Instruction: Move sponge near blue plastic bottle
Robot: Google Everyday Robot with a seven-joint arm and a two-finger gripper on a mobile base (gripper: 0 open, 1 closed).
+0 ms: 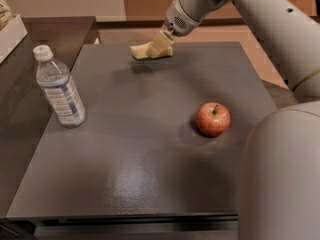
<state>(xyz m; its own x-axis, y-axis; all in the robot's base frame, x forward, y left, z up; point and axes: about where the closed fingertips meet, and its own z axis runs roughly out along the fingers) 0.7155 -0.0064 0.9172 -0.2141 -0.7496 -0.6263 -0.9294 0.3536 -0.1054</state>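
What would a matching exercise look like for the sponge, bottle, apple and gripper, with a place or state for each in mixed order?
Things:
1. sponge
2. bottle
3. apple
4. gripper

Places or states:
A. upright near the left edge of the table
B. over the far edge, shut on the sponge
C. red, resting right of the middle
D. pale yellow, held just above the surface with its shadow below

Pairs: 1-D, 2-A, 3-C, 4-B
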